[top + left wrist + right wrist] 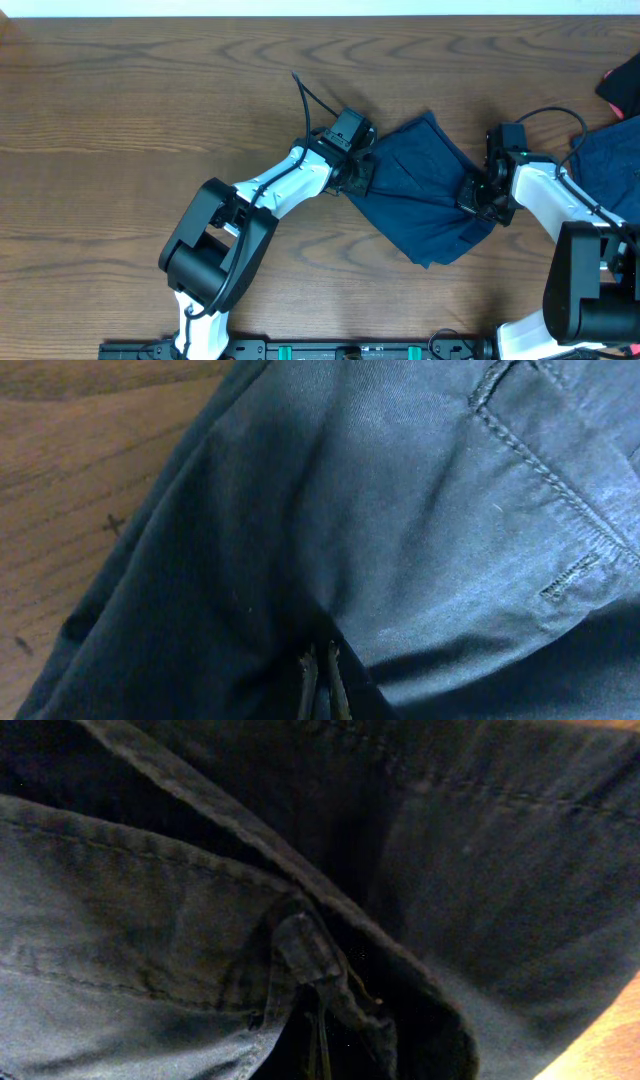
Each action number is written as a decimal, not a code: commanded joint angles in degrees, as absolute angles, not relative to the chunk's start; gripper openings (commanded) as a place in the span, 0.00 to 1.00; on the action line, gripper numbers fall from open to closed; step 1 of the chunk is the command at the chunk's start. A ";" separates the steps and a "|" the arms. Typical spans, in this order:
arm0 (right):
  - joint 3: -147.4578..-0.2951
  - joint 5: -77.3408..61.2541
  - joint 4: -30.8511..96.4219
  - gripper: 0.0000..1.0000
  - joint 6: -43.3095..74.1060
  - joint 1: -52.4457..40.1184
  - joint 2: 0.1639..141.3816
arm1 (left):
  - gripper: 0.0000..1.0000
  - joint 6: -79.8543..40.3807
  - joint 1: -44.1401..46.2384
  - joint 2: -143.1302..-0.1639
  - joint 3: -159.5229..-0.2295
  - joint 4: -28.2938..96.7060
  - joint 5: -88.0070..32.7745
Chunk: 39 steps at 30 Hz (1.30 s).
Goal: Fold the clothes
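The navy shorts (420,190), smooth woven cloth with stitched seams and a stitched pocket slit, lie rumpled and slanted on the wood-grain worktop (150,100). The left hand (362,175) is pinched tight on their left edge, and the right hand (480,195) on a hemmed fold at their right.

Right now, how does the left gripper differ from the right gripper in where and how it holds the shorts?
The left gripper pinches the shorts at their left edge; the right gripper pinches their right edge. In the wrist views, the left gripper bites flat, smooth cloth, while the right gripper bites a thick, bunched seam. Both are shut on the shorts.
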<state>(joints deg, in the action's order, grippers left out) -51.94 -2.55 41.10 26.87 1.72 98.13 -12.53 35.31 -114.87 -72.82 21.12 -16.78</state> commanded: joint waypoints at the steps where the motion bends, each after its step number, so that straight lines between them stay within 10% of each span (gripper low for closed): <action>1: -49.41 0.84 42.46 0.01 25.98 2.66 100.38 | 0.10 -11.16 33.82 -115.55 -72.99 22.02 -15.33; 10: -57.01 -23.86 46.19 0.01 7.99 2.57 92.38 | 0.17 -11.16 28.29 -103.22 -73.14 27.18 -15.88; 16: -58.17 -27.38 40.07 0.01 10.68 1.37 86.04 | 0.45 -11.14 28.95 -99.11 -73.14 29.08 -14.76; 25: -55.29 -7.68 51.55 0.01 29.43 -0.38 92.40 | 0.46 -9.41 28.95 -106.15 -73.08 29.15 -5.30; 39: -54.33 -8.08 24.34 0.02 26.04 9.19 104.71 | 0.46 -9.47 28.95 -107.42 -73.08 29.30 -5.54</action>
<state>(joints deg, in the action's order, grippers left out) -54.87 -6.57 26.61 28.49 8.49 102.08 -10.41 29.04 -107.59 -72.82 29.50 -6.39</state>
